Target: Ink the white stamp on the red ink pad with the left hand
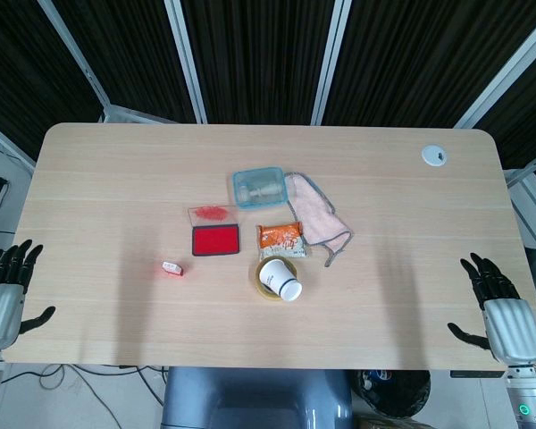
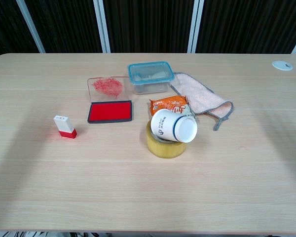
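Light wood-grain table (image 1: 116, 179) seen from the head and chest views, carrying a small cluster of things near its centre. Stamp (image 2: 65, 126): a small white block with a red base, standing upright and alone on the bare table, left of and slightly nearer the robot than the ink pad, apart from it. Ink pad (image 2: 110, 111): a red rectangle in a dark frame, lying flat, with its clear lid (image 2: 107, 87) open behind it and smeared red inside. Box (image 2: 150, 76): a clear container with a blue rim, behind and to the right of the pad. Cloth (image 2: 201, 99): pink with a grey edge, crumpled to the right of the box. Snack packet (image 2: 168, 105): orange, lying between the box and the cup. Cup (image 2: 173, 125): white paper, tipped on its side and resting on a yellowish tape roll (image 2: 163, 146). Small white disc (image 1: 434, 155) set in the table's far right corner.

Left hand (image 1: 4, 288) at the near left edge of the table, head view only: fingers spread, grasping nothing, well apart from the stamp. Right hand (image 1: 500, 308) at the near right edge: likewise released, fingers apart, thumb out to the side, touching no object. Neither hand appears in the chest view.
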